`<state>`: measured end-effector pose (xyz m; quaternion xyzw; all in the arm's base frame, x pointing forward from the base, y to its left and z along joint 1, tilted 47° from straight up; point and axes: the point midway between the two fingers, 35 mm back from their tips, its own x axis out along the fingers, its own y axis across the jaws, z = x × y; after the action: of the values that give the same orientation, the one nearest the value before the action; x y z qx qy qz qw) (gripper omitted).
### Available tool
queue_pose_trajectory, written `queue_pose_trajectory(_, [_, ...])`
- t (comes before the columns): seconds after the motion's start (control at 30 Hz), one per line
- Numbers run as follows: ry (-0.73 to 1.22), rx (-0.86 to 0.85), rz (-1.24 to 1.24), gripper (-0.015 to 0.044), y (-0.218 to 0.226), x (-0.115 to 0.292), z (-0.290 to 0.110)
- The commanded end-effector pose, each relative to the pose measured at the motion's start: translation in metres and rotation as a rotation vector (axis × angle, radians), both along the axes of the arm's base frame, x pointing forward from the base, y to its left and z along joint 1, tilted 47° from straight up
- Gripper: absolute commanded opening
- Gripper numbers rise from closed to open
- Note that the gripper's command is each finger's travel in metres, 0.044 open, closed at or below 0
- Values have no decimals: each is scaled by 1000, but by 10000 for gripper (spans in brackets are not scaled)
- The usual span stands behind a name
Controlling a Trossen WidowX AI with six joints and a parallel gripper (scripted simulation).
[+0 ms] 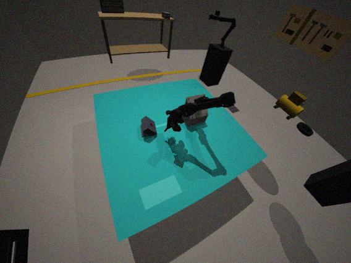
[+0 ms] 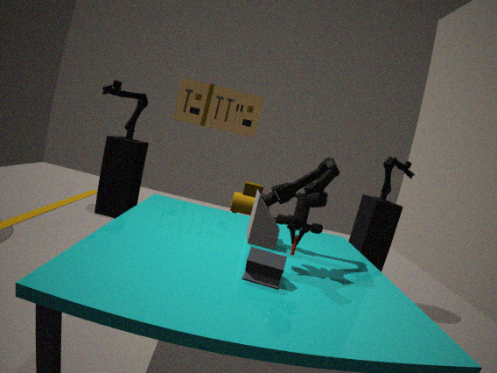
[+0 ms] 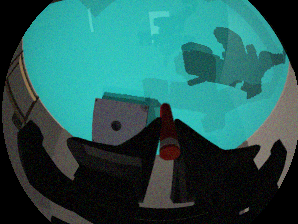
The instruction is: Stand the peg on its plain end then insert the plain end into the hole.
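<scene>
Gripper (image 2: 297,235) clenched on my red peg (image 2: 294,246), hanging tilted above the teal table (image 2: 166,254); grey sloped panel (image 1: 148,126) just beside, tall grey wedge block (image 2: 261,222) close behind.
</scene>
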<state>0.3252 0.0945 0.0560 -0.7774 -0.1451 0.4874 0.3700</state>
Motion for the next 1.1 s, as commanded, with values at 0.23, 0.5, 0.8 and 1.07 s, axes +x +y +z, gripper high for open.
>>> queue_pose_trajectory(0.23, [-46,-32,-23,0,-12,1,-12])
queue_pose_trajectory(0.5, [-84,-53,-42,0,-21,1,-18])
queue_pose_trajectory(0.8, [-125,-78,-64,0,-30,0,-24])
queue_pose_trajectory(1.07, [-161,-101,-84,0,-39,-1,-29])
